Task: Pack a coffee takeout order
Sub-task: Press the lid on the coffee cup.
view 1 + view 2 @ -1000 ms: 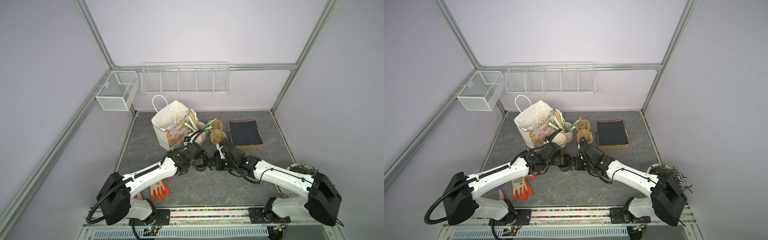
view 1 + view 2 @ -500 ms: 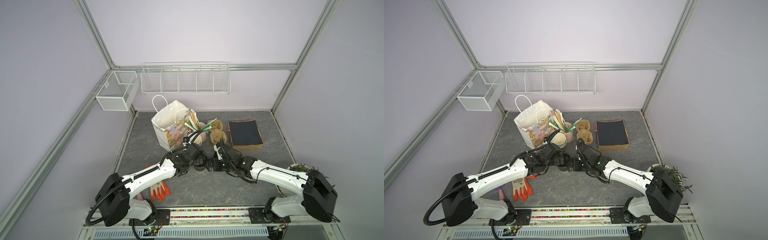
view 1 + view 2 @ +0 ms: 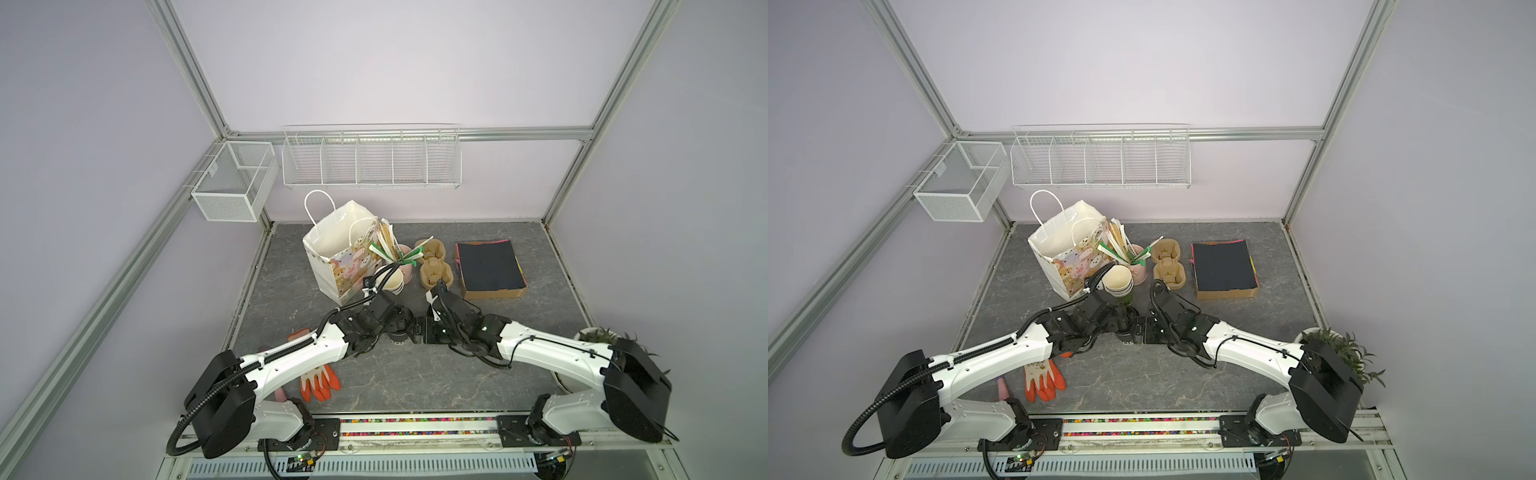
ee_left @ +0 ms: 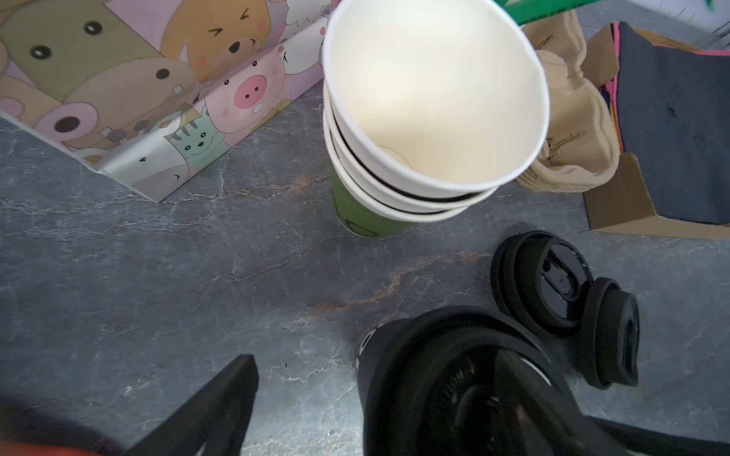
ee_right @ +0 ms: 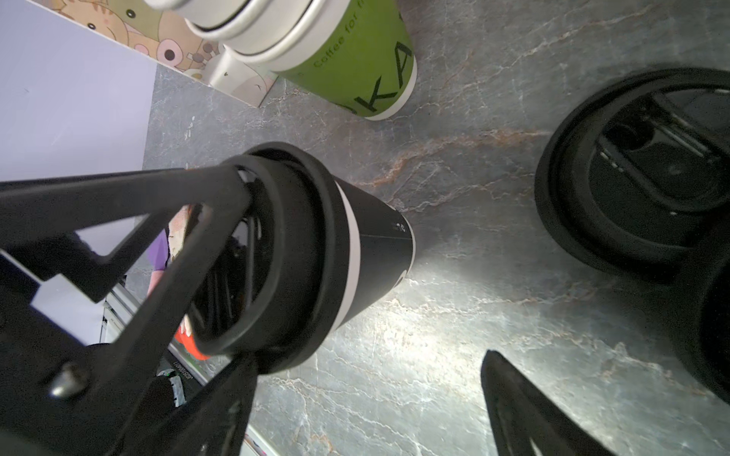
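Observation:
A black paper cup (image 3: 400, 336) (image 3: 1126, 336) (image 5: 355, 244) with white lettering and a black lid stands near the middle of the table. My left gripper (image 3: 395, 324) (image 4: 414, 395) is open and straddles the cup (image 4: 454, 379); one finger (image 4: 229, 395) stands well off it, and the other reaches over the lid in the right wrist view. My right gripper (image 3: 420, 330) (image 5: 371, 367) is open just to the right of the cup, holding nothing. The brown pulp carrier (image 3: 434, 266) (image 3: 1168, 266) lies behind, next to the black paper sheets (image 3: 488, 266) (image 3: 1223, 266) in a cardboard tray.
Two loose black lids (image 4: 545, 280) (image 5: 640, 177) lie beside the cup. Stacked cream cups on a green one (image 3: 1118, 282) (image 4: 430, 98), a pink cup of straws (image 3: 1138, 266) and a patterned paper bag (image 3: 345, 253) stand behind. An orange glove (image 3: 318, 380) and a plant (image 3: 1337, 345) sit at the front.
My right gripper has moved left, closer to the black cup and my left gripper. The left arm has barely shifted. Both grippers stayed open.

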